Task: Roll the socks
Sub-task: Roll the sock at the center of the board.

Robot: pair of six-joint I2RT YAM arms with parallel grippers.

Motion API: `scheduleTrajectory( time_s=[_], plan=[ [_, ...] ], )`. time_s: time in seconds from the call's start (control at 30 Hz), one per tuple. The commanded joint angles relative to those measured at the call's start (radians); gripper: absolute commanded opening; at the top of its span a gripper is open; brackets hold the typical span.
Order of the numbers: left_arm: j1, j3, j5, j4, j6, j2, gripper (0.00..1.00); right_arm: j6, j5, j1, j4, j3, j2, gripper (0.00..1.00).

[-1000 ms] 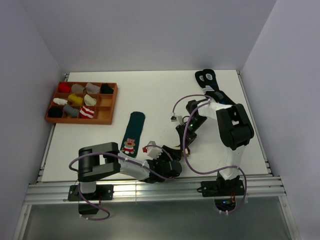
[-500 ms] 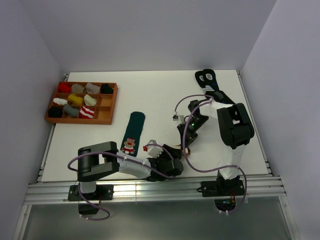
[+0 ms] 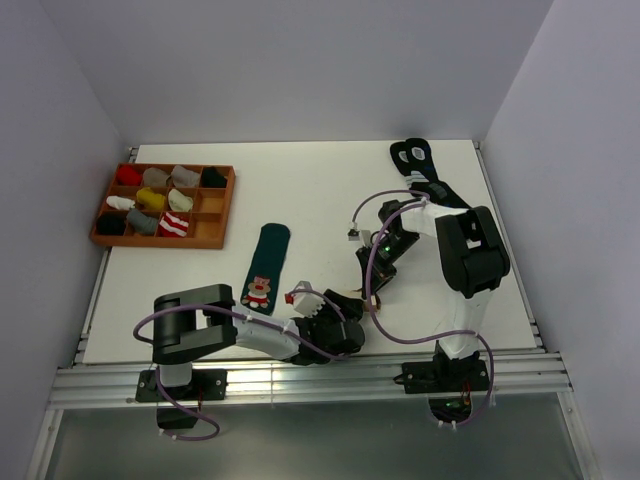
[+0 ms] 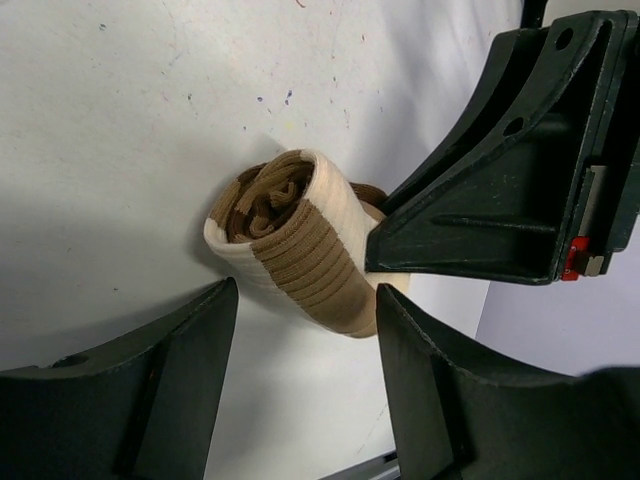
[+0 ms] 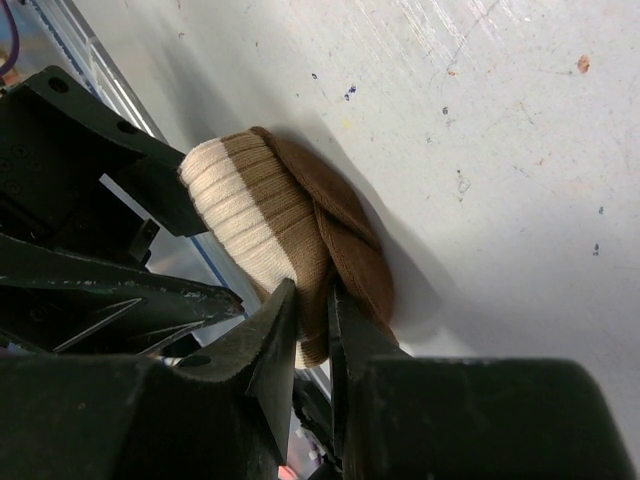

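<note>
The brown sock with cream stripes (image 4: 300, 250) is sitting rolled into a fat coil on the white desk (image 3: 320, 190). It is lying close to the near edge, about midway along it, between the two arms. The right fingers (image 3: 368, 293) are reaching down onto the roll and pinching a loose outer fold. Their two tips are standing only a sliver apart, with knit caught between them. The left fingers (image 3: 343, 312) are gaping wide, one on each side of the roll, and are gripping nothing. I cannot tell whether either tip is brushing the knit. The roll's open end is showing its layers spiralling inward. Near the roll on its left, a dark green sock with a small bear (image 3: 265, 262) is lying flat and unrolled, stretching away from the near edge. A wooden tray (image 3: 205, 243) of rolled socks (image 3: 150, 200) is resting by the left edge toward the far corner. A pair of black socks (image 3: 412, 155) is lying at the far edge near the right corner.
</note>
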Motion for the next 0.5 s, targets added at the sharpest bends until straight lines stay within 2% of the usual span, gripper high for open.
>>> scheduleTrajectory(
  time_s=[0.0,0.47],
  plan=[
    [-0.009,-0.021,0.022,-0.078,-0.581,0.034,0.65,-0.036,0.077,-0.013,0.11,-0.015,-0.006,0.0],
    [0.039,-0.016,0.075,0.015,-0.637,0.115,0.64,-0.148,-0.019,-0.034,0.001,0.022,0.008,0.0]
  ],
)
